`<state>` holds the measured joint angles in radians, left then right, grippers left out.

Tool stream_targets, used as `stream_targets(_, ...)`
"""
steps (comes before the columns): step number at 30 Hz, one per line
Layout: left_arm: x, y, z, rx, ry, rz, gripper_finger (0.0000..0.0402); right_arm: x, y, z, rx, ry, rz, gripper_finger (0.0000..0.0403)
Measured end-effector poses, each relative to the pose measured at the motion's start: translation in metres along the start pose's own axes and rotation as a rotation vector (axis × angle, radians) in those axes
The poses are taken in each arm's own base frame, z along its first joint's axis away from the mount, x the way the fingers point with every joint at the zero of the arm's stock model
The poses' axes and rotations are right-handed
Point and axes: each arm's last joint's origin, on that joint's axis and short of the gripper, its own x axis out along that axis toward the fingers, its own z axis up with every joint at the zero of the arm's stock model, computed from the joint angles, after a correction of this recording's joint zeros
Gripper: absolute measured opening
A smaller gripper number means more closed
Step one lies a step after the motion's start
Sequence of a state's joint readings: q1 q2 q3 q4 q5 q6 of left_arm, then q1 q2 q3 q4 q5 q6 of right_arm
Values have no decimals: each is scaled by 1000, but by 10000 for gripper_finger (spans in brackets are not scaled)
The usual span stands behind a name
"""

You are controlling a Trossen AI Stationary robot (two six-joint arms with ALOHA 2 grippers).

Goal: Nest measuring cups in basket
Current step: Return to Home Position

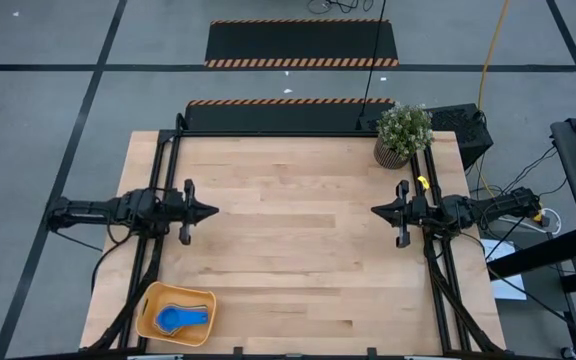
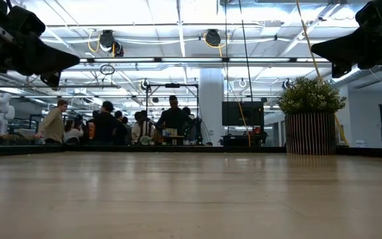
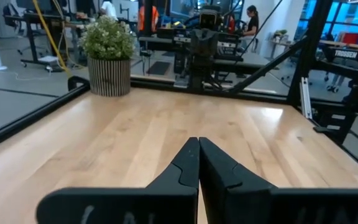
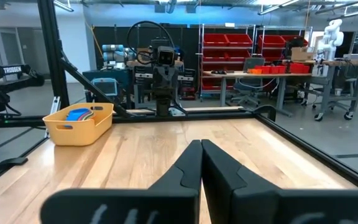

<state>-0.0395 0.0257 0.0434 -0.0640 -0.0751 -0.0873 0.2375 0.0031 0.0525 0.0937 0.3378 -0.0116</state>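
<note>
High view | basket (image 1: 145, 308) holds measuring cups (image 1: 181, 317) | left gripper (image 1: 212, 211), right gripper (image 1: 374, 211) both closed

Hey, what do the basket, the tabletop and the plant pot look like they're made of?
Basket: likely molded plastic, with smooth yellow-orange walls and rounded corners. Tabletop: wood, pale planks with visible grain and a slight sheen. Plant pot: unclear, perhaps ceramic or ribbed plastic; it has vertical dark-and-light stripes.

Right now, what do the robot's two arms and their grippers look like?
The left arm and right arm are matte black and jointed, with black cables running off them. The left gripper and right gripper each have two flat black fingers tapering to a point. A small yellow piece shows near the right wrist.
</note>
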Motion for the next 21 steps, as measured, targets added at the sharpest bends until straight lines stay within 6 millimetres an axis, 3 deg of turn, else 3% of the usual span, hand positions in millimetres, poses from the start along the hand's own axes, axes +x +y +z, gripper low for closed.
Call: stream_targets(21,5,0,-7,32,-1,-38,0,0,0,0,1,-1,-1,0)
